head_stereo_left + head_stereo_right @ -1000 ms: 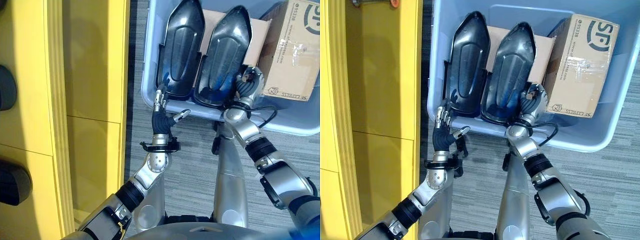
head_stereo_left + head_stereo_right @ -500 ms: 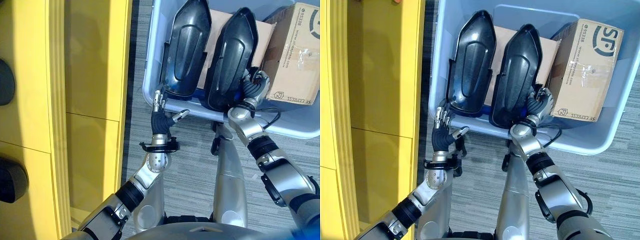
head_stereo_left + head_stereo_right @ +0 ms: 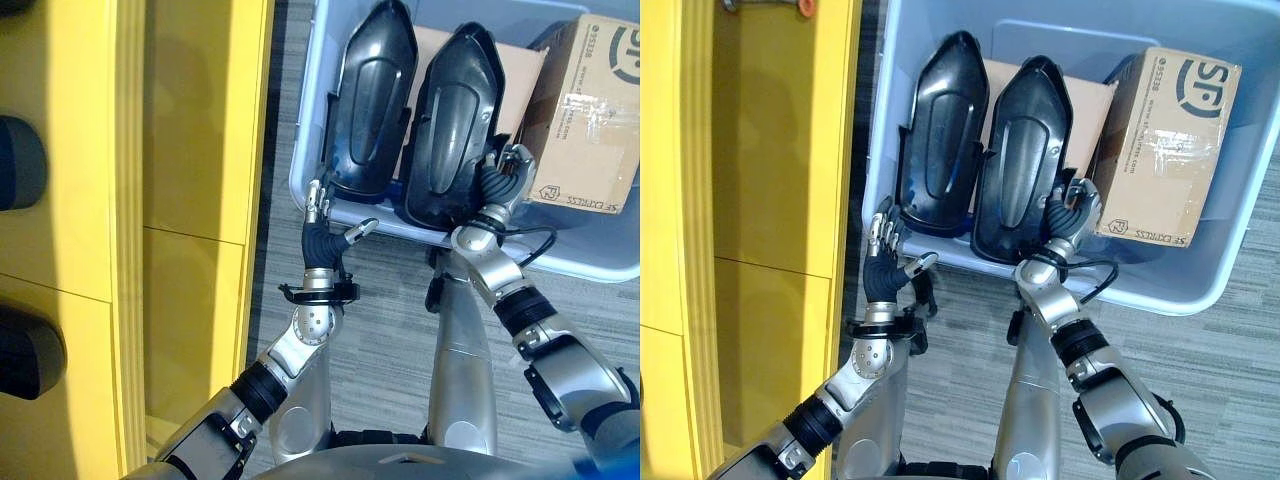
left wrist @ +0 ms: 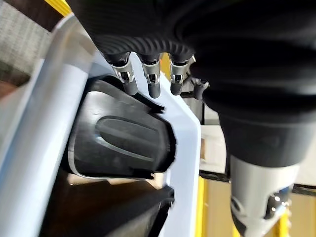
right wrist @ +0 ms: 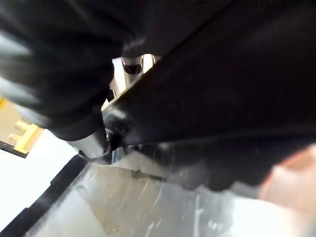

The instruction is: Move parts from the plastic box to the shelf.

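A: Where do the parts sit?

B: Two black parts stand in the plastic box (image 3: 1200, 270), leaning on a flat brown cardboard sheet (image 3: 1090, 105). The left black part (image 3: 940, 135) is beside the box's wall nearest the yellow shelf (image 3: 770, 200); the right black part (image 3: 1025, 155) is just beside it, between it and a cardboard box (image 3: 1165, 140).

A: And the robot hands?

B: The left robot hand (image 3: 322, 238) is at the plastic box's near rim, below the left black part, its fingers (image 4: 152, 81) straight and relaxed, holding nothing. The right robot hand (image 3: 1068, 215) is curled round the right black part's lower edge, next to the cardboard box.
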Controlling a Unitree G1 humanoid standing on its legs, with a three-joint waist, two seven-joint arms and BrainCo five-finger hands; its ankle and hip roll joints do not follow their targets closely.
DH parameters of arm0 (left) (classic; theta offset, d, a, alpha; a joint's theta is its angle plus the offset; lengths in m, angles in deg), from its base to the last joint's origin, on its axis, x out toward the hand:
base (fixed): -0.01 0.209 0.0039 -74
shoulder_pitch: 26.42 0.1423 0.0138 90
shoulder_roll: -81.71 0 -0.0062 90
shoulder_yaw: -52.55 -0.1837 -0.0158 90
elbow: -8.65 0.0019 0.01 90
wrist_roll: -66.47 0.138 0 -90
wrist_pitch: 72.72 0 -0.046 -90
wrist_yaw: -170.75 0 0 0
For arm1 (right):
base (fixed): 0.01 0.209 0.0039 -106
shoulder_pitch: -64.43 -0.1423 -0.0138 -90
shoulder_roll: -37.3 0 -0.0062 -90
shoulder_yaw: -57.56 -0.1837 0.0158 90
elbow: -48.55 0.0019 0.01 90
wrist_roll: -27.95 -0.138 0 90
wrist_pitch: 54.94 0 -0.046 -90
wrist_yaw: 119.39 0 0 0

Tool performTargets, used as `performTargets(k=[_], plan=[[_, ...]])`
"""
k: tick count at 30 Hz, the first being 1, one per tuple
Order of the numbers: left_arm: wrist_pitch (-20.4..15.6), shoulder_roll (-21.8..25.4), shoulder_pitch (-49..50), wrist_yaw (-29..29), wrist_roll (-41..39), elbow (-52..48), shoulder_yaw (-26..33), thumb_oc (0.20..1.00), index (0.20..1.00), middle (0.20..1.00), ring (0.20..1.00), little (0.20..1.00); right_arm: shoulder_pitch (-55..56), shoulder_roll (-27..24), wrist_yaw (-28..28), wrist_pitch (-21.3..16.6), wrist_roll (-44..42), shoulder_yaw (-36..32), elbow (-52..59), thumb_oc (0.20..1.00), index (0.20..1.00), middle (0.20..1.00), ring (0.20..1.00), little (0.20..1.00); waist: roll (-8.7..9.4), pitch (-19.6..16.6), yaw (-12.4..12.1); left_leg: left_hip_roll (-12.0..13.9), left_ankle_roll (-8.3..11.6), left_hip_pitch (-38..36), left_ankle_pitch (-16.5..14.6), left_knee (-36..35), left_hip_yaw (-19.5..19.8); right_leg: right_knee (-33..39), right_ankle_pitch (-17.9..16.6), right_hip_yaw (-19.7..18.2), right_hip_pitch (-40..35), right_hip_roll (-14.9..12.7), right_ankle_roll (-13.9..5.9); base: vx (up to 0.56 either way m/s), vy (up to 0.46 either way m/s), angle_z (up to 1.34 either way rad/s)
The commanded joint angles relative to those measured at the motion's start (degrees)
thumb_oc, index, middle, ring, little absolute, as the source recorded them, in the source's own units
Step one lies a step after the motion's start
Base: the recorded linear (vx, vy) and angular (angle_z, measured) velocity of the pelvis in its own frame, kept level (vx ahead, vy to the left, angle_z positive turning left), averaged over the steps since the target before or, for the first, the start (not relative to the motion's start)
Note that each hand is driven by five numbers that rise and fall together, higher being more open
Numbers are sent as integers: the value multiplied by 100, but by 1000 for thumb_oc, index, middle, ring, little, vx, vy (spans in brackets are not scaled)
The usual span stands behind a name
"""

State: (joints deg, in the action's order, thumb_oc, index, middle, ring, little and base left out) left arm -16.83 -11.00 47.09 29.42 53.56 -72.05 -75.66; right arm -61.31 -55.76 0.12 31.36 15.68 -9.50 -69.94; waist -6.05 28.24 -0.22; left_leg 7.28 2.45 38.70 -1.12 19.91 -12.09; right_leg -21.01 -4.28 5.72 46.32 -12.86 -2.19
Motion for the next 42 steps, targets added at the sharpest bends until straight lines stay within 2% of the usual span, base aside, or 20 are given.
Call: performTargets(k=[1, 2, 5, 10, 15, 17, 18, 19, 21, 23, 29, 30, 34, 36, 37, 38, 40, 42], plan=[[-212, 97, 169, 25, 142, -681, -10, 1000, 1000, 1000, 1000, 1000, 132, 302, 210, -166, 288, 150, 496, 200, 200, 200, 200, 200, -127, 155, 120, -442, -125, -80, 365, -501, 299, -214, 464, 57, -424, 671, 157, -60, 16, -4], [-223, 106, 76, 49, 126, -675, 24, 1000, 1000, 1000, 1000, 1000, 41, 288, 241, -183, 303, 144, 542, 200, 200, 200, 200, 200, -116, 155, 121, -414, -159, 44, 508, -543, 255, -141, 306, 76, -302, 687, 199, -64, 6, -4], [-193, 128, 74, 147, 76, -586, 76, 1000, 1000, 1000, 1000, 1000, 104, 307, 530, -215, 69, 103, 834, 200, 200, 200, 200, 200, -9, 155, 174, -326, -125, -269, 543, -695, 233, 40, 267, 91, -601, 664, 185, -15, -16, -7], [-143, 185, 289, 993, 214, -464, 299, 1000, 1000, 1000, 1000, 1000, 191, 318, 564, -329, -483, -68, 921, 200, 200, 200, 200, 200, 48, 155, 120, -258, -86, -677, 551, -822, 276, 138, 317, 173, -1021, 605, 185, 19, -37, -5], [-307, 206, 581, 895, 352, -315, 536, 1000, 1000, 1000, 1000, 1000, 189, 356, 796, -346, -628, -276, 911, 200, 200, 200, 200, 200, 57, 155, -34, -230, -92, -1152, 427, -792, 266, -18, 521, 405, -1489, 483, 224, 33, -18, 9], [-263, 205, 611, 1534, 693, -297, 591, 1000, 1000, 1000, 1000, 1000, 160, 376, 934, -306, -689, -303, 916, 200, 200, 200, 200, 200, 52, 155, -65, -243, -100, -1272, 377, -728, 287, -103, 605, 451, -1626, 457, 252, 64, 2, 8], [-111, 210, 698, 2218, 637, -196, 845, 1000, 1000, 1000, 1000, 1000, 143, 474, 1148, -275, -949, -297, 892, 200, 200, 200, 200, 200, 85, 155, -112, -282, -79, -1566, 363, -781, 384, -13, 652, 470, -1971, 453, 263, 94, -84, 8], [-105, 174, 753, 2238, 941, -94, 991, 1000, 1000, 1000, 1000, 1000, 136, 541, 1249, -279, -1130, -235, 814, 200, 200, 200, 200, 200, 130, 155, -157, -263, -66, -1849, 400, -956, 420, 167, 618, 491, -2254, 437, 247, 92, -109, 8], [-106, 191, 805, 2319, 994, -82, 1062, 1000, 1000, 1000, 1000, 1000, 127, 555, 1343, -213, -1210, -228, 770, 200, 200, 200, 200, 200, 153, 155, -193, -247, -49, -2091, 441, -1123, 448, 326, 584, 511, -2497, 413, 222, 54, -80, 13], [-106, 242, 904, 2408, 956, -56, 1194, 1000, 1000, 1000, 1000, 1000, 178, 572, 1630, 6, -1641, -219, 722, 200, 200, 200, 200, 200, 190, 77, -213, -196, -1, -2517, 516, -1452, 494, 666, 516, 531, -2947, 389, 179, 69, -47, 15], [-177, 274, 1220, 1955, 970, -22, 1331, 1000, 1000, 1000, 1000, 1000, 448, 537, 2264, 209, -1787, -110, 670, 200, 200, 200, 200, 200, 280, -423, -307, 25, 127, -3004, 807, -2125, 562, 1439, 267, 617, -3621, 303, 76, 98, -31, 3], [-217, 315, 1270, 1840, 976, -59, 1376, 1000, 1000, 1000, 1000, 1000, 510, 522, 2410, 221, -1804, -60, 711, 200, 200, 200, 200, 200, 312, -574, -346, 125, 191, -3156, 921, -2367, 574, 1683, 200, 679, -3848, 275, 33, 27, -26, 6], [-268, 378, 1371, 1610, 903, -151, 1465, 1000, 1000, 1000, 1000, 1000, 607, 553, 2781, 419, -2183, 1, 838, 200, 200, 200, 200, 200, 374, -833, -400, 278, 292, -3277, 1039, -2481, 600, 1904, 137, 783, -4122, 212, -9, 19, 7, 7], [-603, 393, 1471, 923, 655, -160, 1496, 1000, 1000, 1000, 1000, 1000, 670, 583, 3022, 533, -2453, 30, 866, 200, 200, 200, 200, 200, 405, -995, -418, 329, 311, -3368, 1062, -2491, 606, 1981, 142, 825, -4298, 195, -10, 102, 56, 8], [-680, 393, 1536, 372, 580, -220, 1483, 1000, 1000, 1000, 1000, 1000, 783, 566, 3309, 475, -2736, 64, 910, 200, 200, 200, 200, 200, 428, -1104, -434, 349, 309, -3420, 1065, -2491, 596, 2016, 142, 867, -4395, 177, -15, 103, 50, 5], [-671, 402, 1570, 66, 430, -293, 1458, 1000, 1000, 1000, 1000, 1000, 864, 555, 3489, 451, -2901, 65, 964, 200, 200, 200, 200, 200, 438, -1155, -446, 354, 307, -3435, 1068, -2491, 601, 2015, 150, 887, -4429, 170, -16, 110, 50, 4], [-561, 436, 1742, -1332, -473, -545, 1291, 1000, 1000, 1000, 1000, 1000, 1235, 507, 4022, 668, -3253, 83, 1370, 200, 200, 200, 200, 200, 471, -1328, -452, 352, 275, -3505, 1049, -2491, 628, 1951, 238, 941, -4545, 175, 5, 97, 72, 9], [-211, 410, 1913, -2773, -1401, -530, 1139, 1000, 1000, 1000, 1000, 1000, 1505, 486, 4240, 856, -3434, 161, 1671, 200, 200, 200, 200, 200, 490, -1442, -427, 330, 240, -3592, 1038, -2491, 630, 1928, 278, 967, -4654, 183, 9, 102, 101, 20]])
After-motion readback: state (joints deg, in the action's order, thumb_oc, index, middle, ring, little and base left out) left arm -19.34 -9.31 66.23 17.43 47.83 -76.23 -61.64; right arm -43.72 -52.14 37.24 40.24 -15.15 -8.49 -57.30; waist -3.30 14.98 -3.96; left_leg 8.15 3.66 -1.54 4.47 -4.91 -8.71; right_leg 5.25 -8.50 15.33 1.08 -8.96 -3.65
